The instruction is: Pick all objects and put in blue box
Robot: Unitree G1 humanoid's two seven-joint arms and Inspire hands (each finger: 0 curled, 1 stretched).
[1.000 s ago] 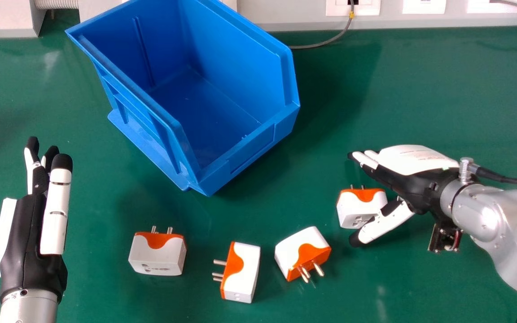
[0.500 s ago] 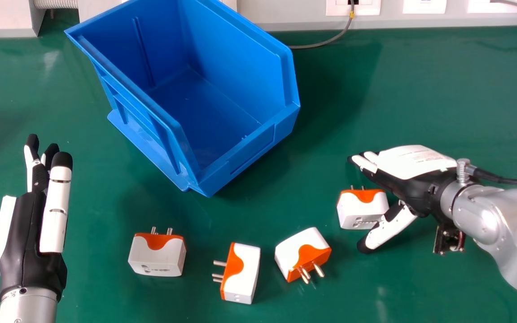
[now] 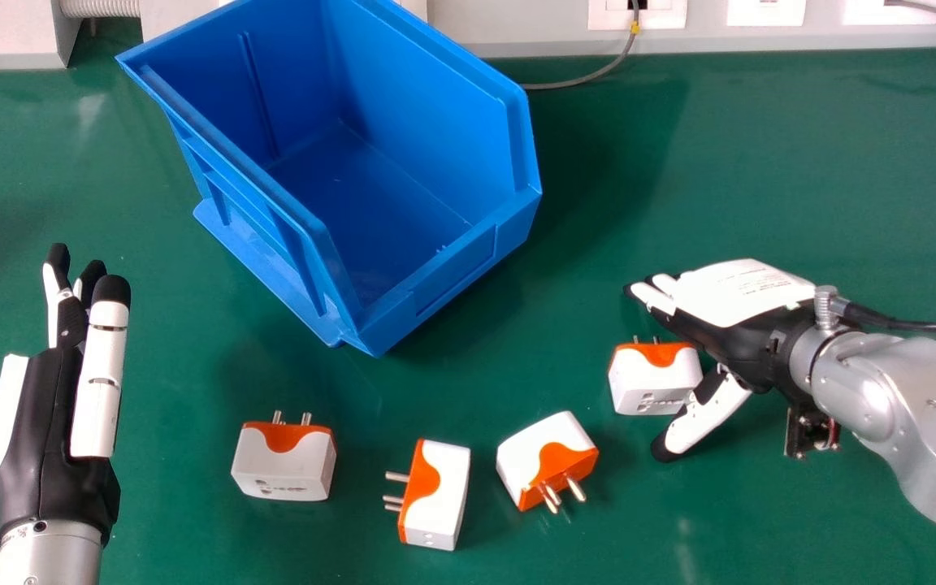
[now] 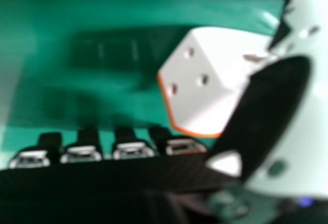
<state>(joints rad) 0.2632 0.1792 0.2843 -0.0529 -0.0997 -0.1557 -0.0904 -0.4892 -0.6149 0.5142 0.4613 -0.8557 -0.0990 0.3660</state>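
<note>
White-and-orange, the plug adapter [image 3: 653, 380] sits right of centre in the head view, just lower left of my right hand's palm. I have that right hand [image 3: 740, 341] wide open, gripping nothing; the adapter lies between thumb and fingers, ready, I judge, for closing.

Four white-and-orange plug adapters [image 3: 283, 467] are counted on one green surface [image 3: 760, 162], together with one blue box [image 3: 448, 280]. Behind, to the right of the box, three white wall plates [image 3: 765, 11] and two grey cables [image 3: 574, 83] with yellow bands [image 3: 634, 28] are seen.
</note>
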